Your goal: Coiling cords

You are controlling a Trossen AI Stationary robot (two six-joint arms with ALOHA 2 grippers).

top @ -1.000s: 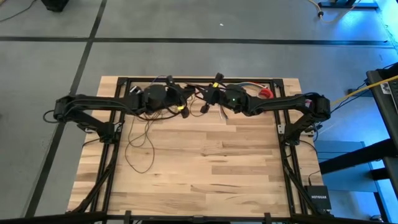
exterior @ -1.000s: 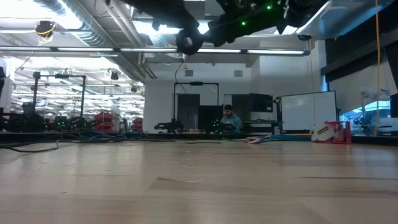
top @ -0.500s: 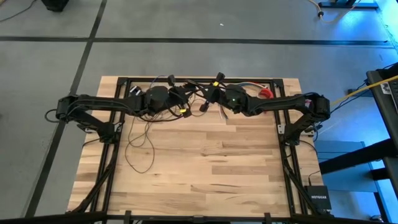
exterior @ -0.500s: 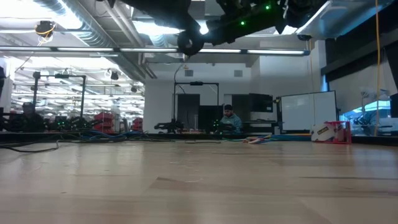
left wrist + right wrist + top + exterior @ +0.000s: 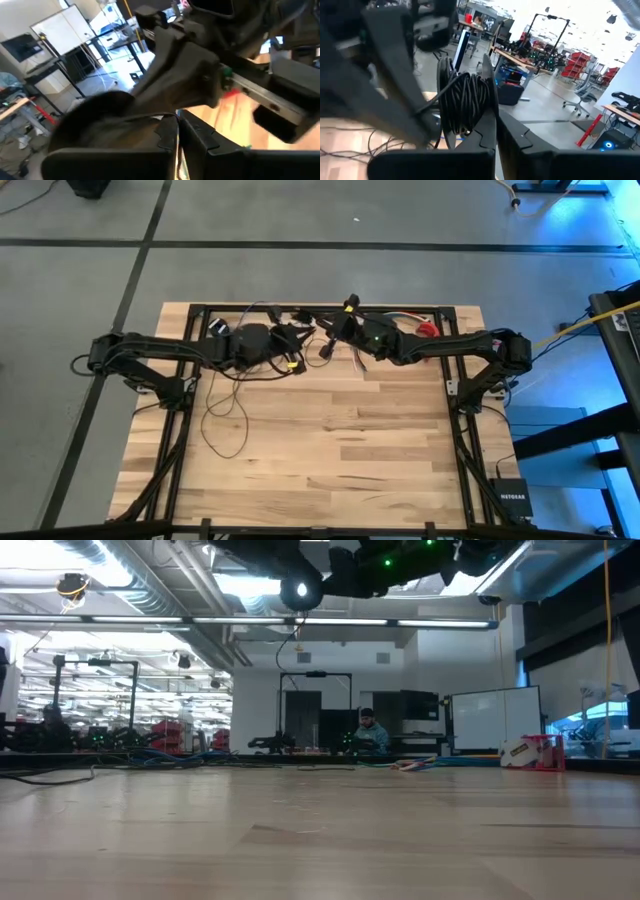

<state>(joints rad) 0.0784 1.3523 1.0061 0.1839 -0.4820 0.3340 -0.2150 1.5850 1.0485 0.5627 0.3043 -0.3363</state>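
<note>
Overhead first: both arms reach in from the sides and meet at the upper middle of the frame, over the far edge of the wooden table [image 5: 330,450]. The left gripper [image 5: 292,340] and the right gripper [image 5: 335,332] sit just beside each other, tangled up with the cords [image 5: 228,415], whose thin dark loops trail down across the boards toward the left centre of the frame. A bundle of red and coloured wires [image 5: 420,328] lies at the upper right.

From table height, the arms hang along the top edge of the frame, well above the bare boards; a person [image 5: 368,730] sits far back in the room at mid-frame.

Left wrist camera: that gripper's fingers [image 5: 167,135] are pressed together at the bottom centre, the other arm looming close above them.

Right wrist camera: its fingers [image 5: 487,125] are together too, and a tight black coil of the cord [image 5: 465,102] sits right against them at centre; I cannot tell whether they pinch it.
</note>
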